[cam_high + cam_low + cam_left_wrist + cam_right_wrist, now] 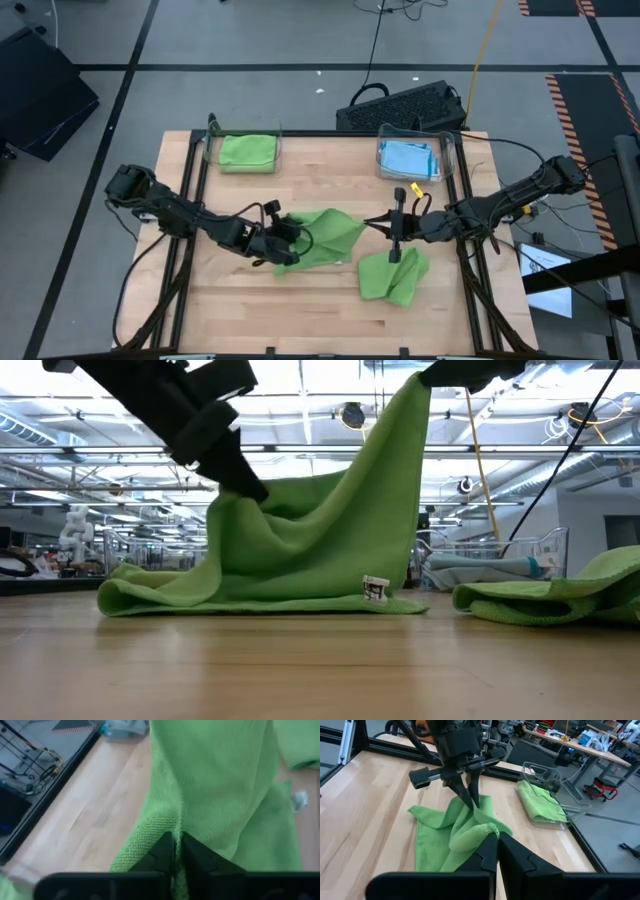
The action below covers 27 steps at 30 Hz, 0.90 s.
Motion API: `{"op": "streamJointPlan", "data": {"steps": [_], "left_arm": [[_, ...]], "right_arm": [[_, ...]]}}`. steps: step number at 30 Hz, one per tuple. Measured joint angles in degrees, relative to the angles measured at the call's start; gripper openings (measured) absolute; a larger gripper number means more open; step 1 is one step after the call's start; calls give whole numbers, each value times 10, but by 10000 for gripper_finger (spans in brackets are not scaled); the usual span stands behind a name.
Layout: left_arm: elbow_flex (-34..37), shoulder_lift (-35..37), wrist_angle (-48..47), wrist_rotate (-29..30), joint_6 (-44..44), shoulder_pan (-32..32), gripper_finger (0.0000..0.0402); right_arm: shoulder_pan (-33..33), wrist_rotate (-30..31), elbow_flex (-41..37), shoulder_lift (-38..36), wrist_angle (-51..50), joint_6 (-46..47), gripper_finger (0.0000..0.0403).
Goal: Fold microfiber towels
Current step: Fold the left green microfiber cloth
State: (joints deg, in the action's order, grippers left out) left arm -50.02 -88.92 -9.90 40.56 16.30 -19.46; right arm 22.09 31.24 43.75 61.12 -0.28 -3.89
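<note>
High view: Mid-frame on the desk (250,310), a green towel (325,238) stretches between two arms. The left tool (284,240) pinches its left end; the right tool (396,228) pinches its right corner. The cloth's long axis runs left to right, tool to tool. A second green towel (393,275) lies crumpled lower right, just below the right tool and nearer that arm. Upper left, a bin (243,150) holds a green cloth; upper right, another bin (415,158) holds blue ones.

Low view: The towel (300,550) hangs like a tent, its right corner lifted to the top of the frame, its lower hem resting on the desk (320,670). The left tool (245,485) bites the fabric at upper left.

Left wrist view: Left tool (175,852) closed on a fold of towel (215,785), fingers together with cloth between.

Right wrist view: Right tool (496,847) clamped on a bunched corner of towel (445,827); the left tool (468,795) grips the far edge straight ahead.

Judgement: The fold likely turns on bringing the two held ends together along that axis.
</note>
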Motion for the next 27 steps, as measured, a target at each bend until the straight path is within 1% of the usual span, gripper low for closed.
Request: {"op": "streamJointPlan", "data": {"steps": [4,6,8,12,13,14,17,20,22,25,27], "left_arm": [[0,0,7,0,-24,0,92],[0,0,3,0,-29,0,100],[0,0,2,-8,-35,0,87],[0,0,3,-16,-43,0,17],[0,0,3,-16,-41,0,10],[0,0,3,-19,-40,1,12],[0,0,3,-34,-37,6,45],[0,0,14,-43,-37,20,93],[0,0,28,-66,-41,39,123],[0,-9,66,-140,-72,77,153],[0,-20,87,-212,-118,104,159]], "right_arm": [[0,0,0,0,0,1,4],[0,0,0,0,0,0,5],[0,0,0,0,0,1,5],[0,0,0,0,0,1,5],[0,0,0,0,0,1,5],[0,0,0,0,0,2,5],[0,-11,0,0,0,2,6],[0,-27,0,0,0,2,6],[0,-29,0,0,0,2,6],[0,-29,0,0,0,2,6],[0,-29,0,0,0,1,6]]}}
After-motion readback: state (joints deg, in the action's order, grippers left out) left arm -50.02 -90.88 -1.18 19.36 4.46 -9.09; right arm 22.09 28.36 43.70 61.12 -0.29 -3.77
